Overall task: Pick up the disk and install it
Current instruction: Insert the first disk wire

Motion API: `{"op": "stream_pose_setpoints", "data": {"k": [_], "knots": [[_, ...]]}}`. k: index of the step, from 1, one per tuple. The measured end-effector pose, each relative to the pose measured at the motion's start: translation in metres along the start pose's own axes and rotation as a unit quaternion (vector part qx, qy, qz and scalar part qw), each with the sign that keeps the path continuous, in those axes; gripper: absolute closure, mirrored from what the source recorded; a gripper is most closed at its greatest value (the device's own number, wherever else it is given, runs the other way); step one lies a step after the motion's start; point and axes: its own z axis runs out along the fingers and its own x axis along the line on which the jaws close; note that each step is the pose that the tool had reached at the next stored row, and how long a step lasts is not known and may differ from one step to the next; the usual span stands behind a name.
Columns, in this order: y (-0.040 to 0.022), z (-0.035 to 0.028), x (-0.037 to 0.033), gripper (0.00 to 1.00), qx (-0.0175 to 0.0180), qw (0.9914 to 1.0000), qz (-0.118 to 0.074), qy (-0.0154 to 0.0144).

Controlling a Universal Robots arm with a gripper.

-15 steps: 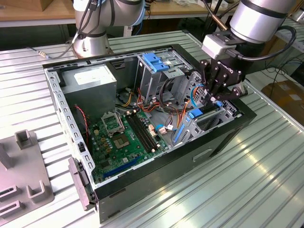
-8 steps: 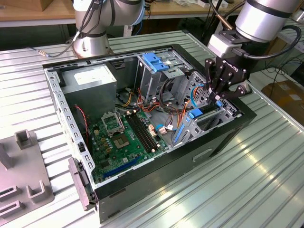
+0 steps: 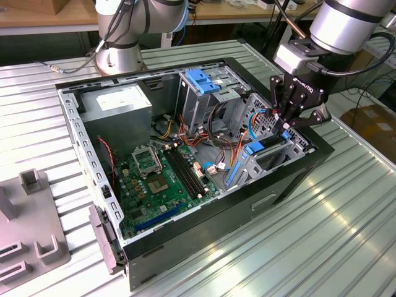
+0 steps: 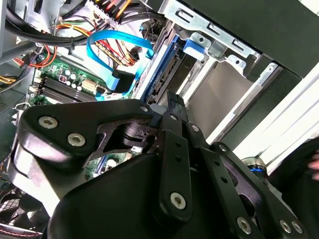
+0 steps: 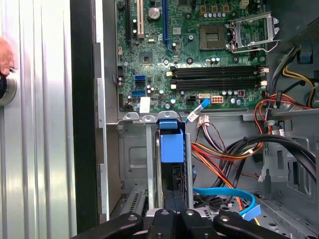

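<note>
The disk stands on edge in a slot of the drive cage, its blue carrier tab toward the motherboard. In the second wrist view the disk shows as a dark edge with blue trim inside the metal cage. In the exterior view its blue tab sits in the cage at the case's right end. My gripper hangs over that cage with its fingers drawn together. In both wrist views the gripper has its tips at the disk's near end, with nothing between them.
The open computer case lies on a slatted metal table. Inside are the motherboard, a grey power supply, loose cables and an upper blue bracket. A hand is beside the case. A grey fixture lies at the exterior view's left.
</note>
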Motion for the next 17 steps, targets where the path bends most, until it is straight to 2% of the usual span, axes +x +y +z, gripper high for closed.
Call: {"op": "stream_pose_setpoints", "data": {"k": [12,15,17], "knots": [[-0.0004,0.0,0.0,0.9,0.0001,0.99999,-0.004,0.0001],[-0.0009,0.0,0.0,0.9,0.0009,0.99958,-0.029,0.0006],[-0.0017,-0.0001,-0.0001,0.9,0.0013,0.99898,-0.045,0.0006]]}}
